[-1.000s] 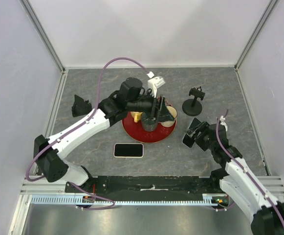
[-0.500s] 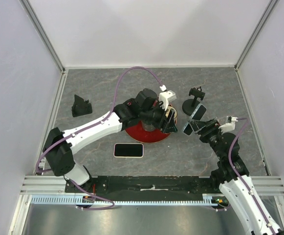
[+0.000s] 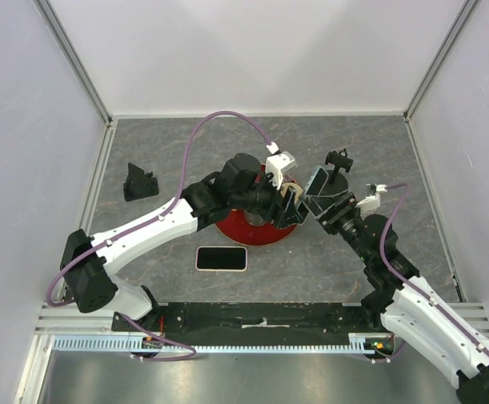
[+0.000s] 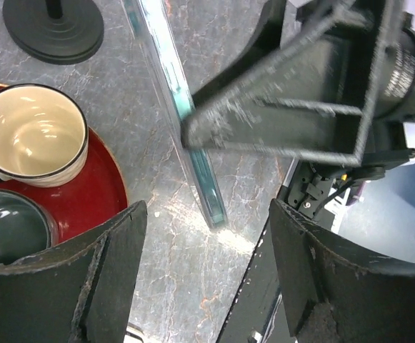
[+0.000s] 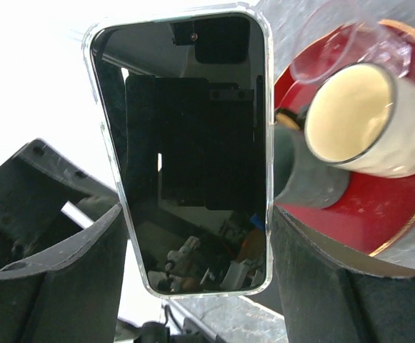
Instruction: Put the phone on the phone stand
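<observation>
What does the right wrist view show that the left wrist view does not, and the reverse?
Only the right wrist view shows the dark screen of the phone face-on. Only the left wrist view shows the round black stand base and the phone edge-on. Both show the cream mug on the red tray.

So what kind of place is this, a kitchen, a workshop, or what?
Likely a robot lab test cell: bare white walls in a metal frame, left arm and right arm bolted to a rail, plus props such as a phone and stand.
</observation>
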{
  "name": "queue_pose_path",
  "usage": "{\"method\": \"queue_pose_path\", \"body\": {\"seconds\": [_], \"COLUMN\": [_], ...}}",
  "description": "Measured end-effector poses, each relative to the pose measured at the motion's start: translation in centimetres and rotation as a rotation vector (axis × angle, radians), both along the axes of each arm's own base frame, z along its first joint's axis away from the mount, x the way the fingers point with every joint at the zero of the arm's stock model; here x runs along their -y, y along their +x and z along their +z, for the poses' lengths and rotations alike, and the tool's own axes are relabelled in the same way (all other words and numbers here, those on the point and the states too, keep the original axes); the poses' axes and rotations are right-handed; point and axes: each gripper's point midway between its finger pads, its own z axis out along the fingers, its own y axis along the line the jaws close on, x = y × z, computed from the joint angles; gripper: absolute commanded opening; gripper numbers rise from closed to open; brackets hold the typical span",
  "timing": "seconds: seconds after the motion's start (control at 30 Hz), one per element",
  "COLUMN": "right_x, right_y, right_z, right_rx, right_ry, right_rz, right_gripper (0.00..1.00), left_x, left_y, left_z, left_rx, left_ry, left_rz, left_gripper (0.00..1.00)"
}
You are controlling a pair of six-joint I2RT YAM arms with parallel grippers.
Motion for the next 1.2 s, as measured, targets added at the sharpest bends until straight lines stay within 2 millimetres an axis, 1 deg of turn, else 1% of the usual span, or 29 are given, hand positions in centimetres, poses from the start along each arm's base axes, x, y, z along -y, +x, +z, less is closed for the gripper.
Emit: {"method": "queue_pose_path", "body": {"seconds": [0.03,0.07,0.13,0.2,0.23,0.27,0.33,0.43,0.47,0.5,0.53,0.57,0.6,0.63,0.67,0.7,0.77,0.83,0.93,1.07,1.1,1.13,1.2], "right_x": [-0.7,-1.4,-2.7,-3.7,-3.9,-4.1,-4.3,-4.6,-4.6,-4.6,-4.6,-4.7,-4.8,-4.9,-5.0,-5.0,-4.9,-4.2,-2.2,0.1,0.2,0.0,-1.5], "right_y": [-0.3,-0.5,-1.0,-1.3,-1.3,-1.3,-1.3,-1.3,-1.3,-1.3,-1.2,-1.2,-1.2,-1.1,-1.1,-1.1,-1.2,-1.5,-2.4,-3.6,-3.8,-4.1,-4.6], "right_z": [0.3,0.6,1.1,1.4,1.6,1.7,1.8,2.1,2.0,2.0,1.9,1.9,1.9,2.0,2.3,2.6,4.0,5.4,7.1,8.2,8.2,8.0,7.2], "right_rx": [0.008,0.015,0.023,0.027,0.031,0.033,0.038,0.043,0.046,0.047,0.048,0.047,0.049,0.049,0.045,0.044,0.065,0.100,0.176,0.254,0.267,0.282,0.311], "right_ry": [0.004,0.004,0.005,0.003,0.001,-0.002,-0.006,-0.011,-0.017,-0.022,-0.029,-0.034,-0.042,-0.051,-0.070,-0.080,-0.113,-0.148,-0.200,-0.273,-0.295,-0.318,-0.382], "right_rz": [0.015,0.027,0.054,0.068,0.061,0.053,0.037,0.019,0.013,0.008,0.002,0.001,0.001,0.003,0.006,0.007,0.008,0.002,-0.022,-0.045,-0.038,-0.011,0.085], "right_gripper": [0.00,0.00,0.00,0.00,0.00,0.00,0.00,0.00,0.00,0.06,0.39,0.55,0.68,0.94,0.98,0.98,0.98,0.98,0.98,0.98,0.98,0.98,0.98], "left_x": [-0.1,-0.1,-0.2,-0.3,-0.4,-0.4,-0.5,-0.7,-0.7,-0.9,-1.1,-1.2,-1.3,-1.5,-1.6,-1.7,-2.3,-2.9,-4.1,-5.0,-5.2,-5.3,-5.5], "left_y": [0.1,0.2,0.4,0.5,0.5,0.5,0.5,0.4,0.4,0.6,1.0,1.0,1.1,1.2,1.2,1.1,0.9,0.5,-0.1,-0.3,-0.2,-0.3,-0.5], "left_z": [-0.1,-0.2,-0.4,-0.5,-0.5,-0.6,-0.7,-0.9,-1.0,-1.0,-1.1,-1.2,-1.2,-1.1,-0.9,-0.7,-0.2,0.4,1.3,3.3,3.9,4.5,5.4], "left_rx": [0.001,0.002,0.008,0.015,0.015,0.016,0.016,0.015,0.018,0.023,0.046,0.046,0.050,0.056,0.062,0.069,0.089,0.111,0.143,0.194,0.209,0.218,0.226], "left_ry": [0.004,0.007,0.015,0.021,0.025,0.028,0.034,0.042,0.046,0.052,0.064,0.066,0.069,0.070,0.066,0.059,0.046,0.024,-0.010,-0.080,-0.110,-0.137,-0.194], "left_rz": [0.007,0.011,0.023,0.027,0.027,0.027,0.026,0.023,0.027,0.035,0.040,0.044,0.050,0.055,0.058,0.061,0.071,0.077,0.091,0.108,0.108,0.103,0.089], "left_gripper": [0.73,0.70,0.66,0.60,0.57,0.50,0.44,0.24,0.06,0.02,0.02,0.02,0.02,0.02,0.02,0.02,0.02,0.02,0.02,0.02,0.02,0.02,0.02]}}
